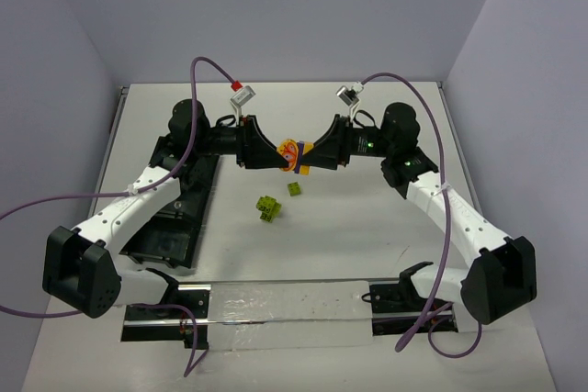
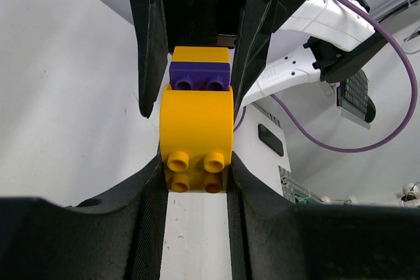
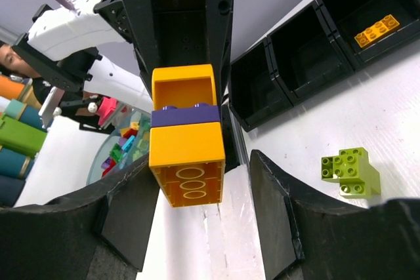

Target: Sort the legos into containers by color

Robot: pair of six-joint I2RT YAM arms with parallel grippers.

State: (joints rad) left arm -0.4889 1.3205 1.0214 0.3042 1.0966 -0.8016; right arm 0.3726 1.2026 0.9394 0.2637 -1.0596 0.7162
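A stacked clump of legos (image 1: pixel 296 153), orange-yellow, blue-purple, orange-yellow, hangs above the table between both grippers. My left gripper (image 1: pixel 279 155) is shut on one orange end (image 2: pixel 197 155); the purple brick (image 2: pixel 200 75) sits beyond it. My right gripper (image 1: pixel 314 154) surrounds the other orange end (image 3: pixel 188 162) with a gap at one finger, so it is open. A lime-green clump (image 1: pixel 268 207) and a single green brick (image 1: pixel 294 189) lie on the table below. The green clump also shows in the right wrist view (image 3: pixel 351 168). The black tray (image 1: pixel 165 227) lies at the left.
One tray compartment holds a flat orange brick (image 3: pixel 377 29); the neighbouring compartments (image 3: pixel 308 57) look empty. A metal rail with a white strip (image 1: pixel 285 305) runs along the near edge. Purple cables arch above both arms. A bin of mixed bricks (image 3: pixel 125 145) stands off the table.
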